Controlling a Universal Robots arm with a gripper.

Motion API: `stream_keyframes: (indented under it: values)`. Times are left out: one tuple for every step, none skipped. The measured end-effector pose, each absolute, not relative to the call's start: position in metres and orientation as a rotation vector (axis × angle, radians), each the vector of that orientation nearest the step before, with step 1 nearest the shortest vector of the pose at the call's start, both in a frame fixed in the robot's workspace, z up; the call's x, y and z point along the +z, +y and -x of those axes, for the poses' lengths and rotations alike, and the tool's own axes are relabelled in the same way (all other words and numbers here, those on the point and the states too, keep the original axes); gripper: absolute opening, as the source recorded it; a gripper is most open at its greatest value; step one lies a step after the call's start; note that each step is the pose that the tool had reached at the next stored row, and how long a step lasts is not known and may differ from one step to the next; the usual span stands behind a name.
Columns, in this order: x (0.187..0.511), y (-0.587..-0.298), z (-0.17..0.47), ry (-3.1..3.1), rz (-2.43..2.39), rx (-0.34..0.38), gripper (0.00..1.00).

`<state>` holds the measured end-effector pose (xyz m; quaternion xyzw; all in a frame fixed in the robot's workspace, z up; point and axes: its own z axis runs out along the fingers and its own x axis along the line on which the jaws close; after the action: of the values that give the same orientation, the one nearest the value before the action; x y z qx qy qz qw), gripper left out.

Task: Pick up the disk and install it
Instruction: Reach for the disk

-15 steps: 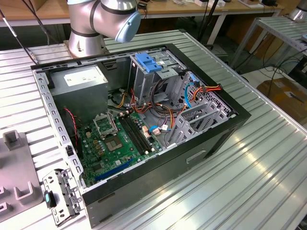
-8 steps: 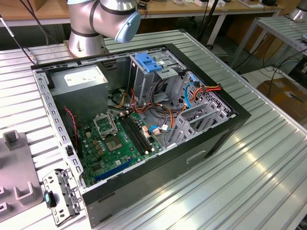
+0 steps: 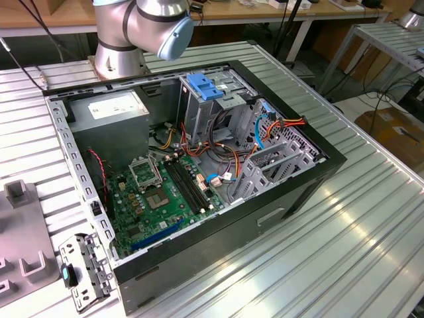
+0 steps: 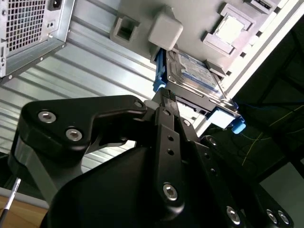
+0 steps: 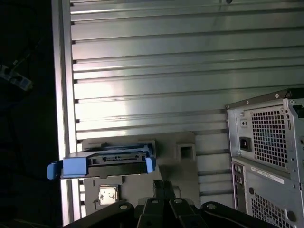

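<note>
An open computer case [image 3: 199, 255] lies on the ribbed metal table [image 3: 344, 252].

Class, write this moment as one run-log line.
hand: shut, near disk | disk: resting on grey fixture, not yet picked | computer case: open

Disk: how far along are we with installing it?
Nothing looks done yet: the disk sits on the grey tray, outside the case. In hand: the gripper is right beside the disk's blue rail. Left: both pickup and install.
</note>
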<state>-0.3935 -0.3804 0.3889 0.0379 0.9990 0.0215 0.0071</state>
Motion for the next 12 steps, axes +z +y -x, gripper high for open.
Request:
stream_keyframes:
  values:
    - [0.389, -0.38, 0.397, 3.124, -0.119, 0.067, 0.11]
    - [0.389, -0.379, 0.402, 3.124, -0.119, 0.067, 0.11]
    - [0.389, -0.378, 0.406, 3.124, -0.119, 0.067, 0.11]
    - [0.389, -0.378, 0.407, 3.124, -0.119, 0.067, 0.11]
    - [0.389, -0.378, 0.407, 3.124, -0.119, 0.067, 0.11]
    - [0.389, -0.378, 0.407, 3.124, -0.119, 0.067, 0.11]
    - [0.389, -0.378, 0.407, 3.124, -0.119, 0.067, 0.11]
    - [0.389, -0.378, 0.408, 3.124, -0.119, 0.067, 0.11]
    - [0.389, -0.378, 0.408, 3.124, -0.119, 0.067, 0.11]
    - [0.389, -0.378, 0.408, 3.124, -0.119, 0.067, 0.11]
    - [0.389, -0.378, 0.408, 3.124, -0.119, 0.067, 0.11]
    - [0.389, -0.378, 0.408, 3.124, -0.119, 0.067, 0.11]
